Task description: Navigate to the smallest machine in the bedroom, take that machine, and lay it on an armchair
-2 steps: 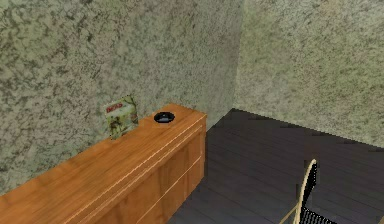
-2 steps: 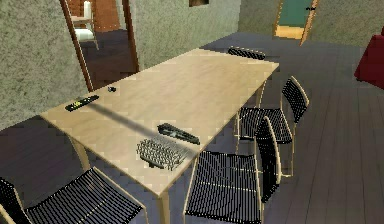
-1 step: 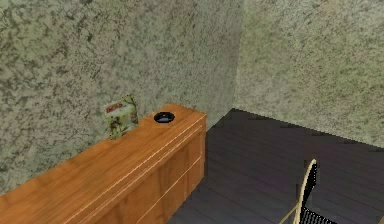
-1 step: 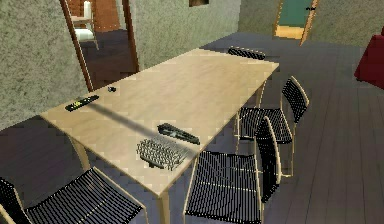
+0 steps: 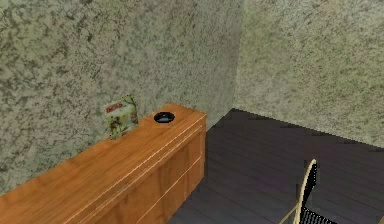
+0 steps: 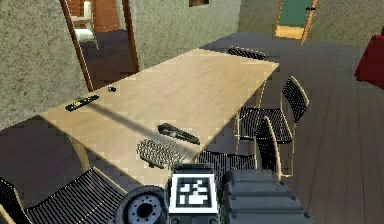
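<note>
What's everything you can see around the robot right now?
Sideboard: one, orange-brown wood, along the forward view's left wall.
Small box: one, green and white, upright on the sideboard.
Round thing: one, black, on the sideboard's far end.
Table: one, pale wood, middle of the arm side view.
Flat things: two, dark, on the table, at its left edge and near side.
Wire chairs: at least four, black, around the table; another at the forward view's lower right.
Door: one, teal, top right.
White chair: one, through the doorway, top left.
Gripper: one, dark, bottom edge; cannot tell whether it holds anything.
</note>
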